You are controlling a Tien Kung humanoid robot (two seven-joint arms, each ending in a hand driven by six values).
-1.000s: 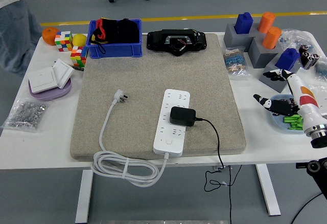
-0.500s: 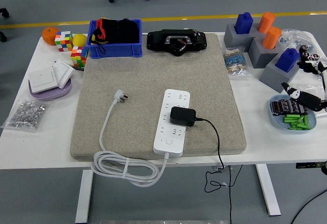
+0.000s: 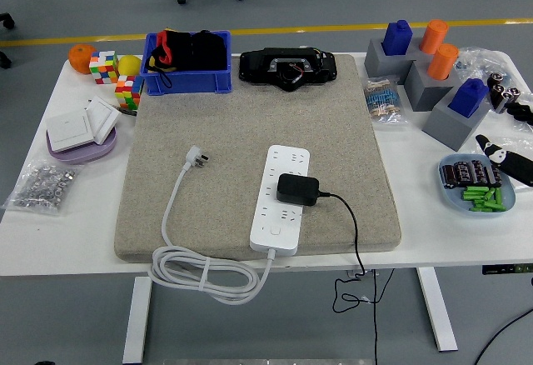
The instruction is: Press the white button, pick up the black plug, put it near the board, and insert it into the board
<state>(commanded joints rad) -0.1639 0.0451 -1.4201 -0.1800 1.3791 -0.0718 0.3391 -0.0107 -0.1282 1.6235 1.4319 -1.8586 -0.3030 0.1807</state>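
A white power strip (image 3: 280, 169) lies on the grey felt mat (image 3: 241, 123) in the middle of the table. A black plug (image 3: 297, 189) sits on the strip's sockets. Its black cable (image 3: 356, 236) runs off the table's near edge. The strip's white button (image 3: 275, 232) is at its near end. The strip's white cord (image 3: 200, 277) loops over the near edge and ends in a white plug (image 3: 197, 157) on the mat. Only the fingers of my right hand (image 3: 508, 158) show at the right edge, spread and empty, far from the strip. My left hand is out of view.
A blue bin (image 3: 187, 62) and a black device (image 3: 287, 67) stand at the back. Cubes and fruit (image 3: 108, 69), a purple plate with switches (image 3: 79, 132) and a bag of screws (image 3: 42, 187) are on the left. Grey blocks with pegs (image 3: 425, 65) and a blue dish (image 3: 475, 188) are on the right.
My right hand has pulled back to the right, from over the blue dish to the picture's edge. The person at the top left has gone out of view.
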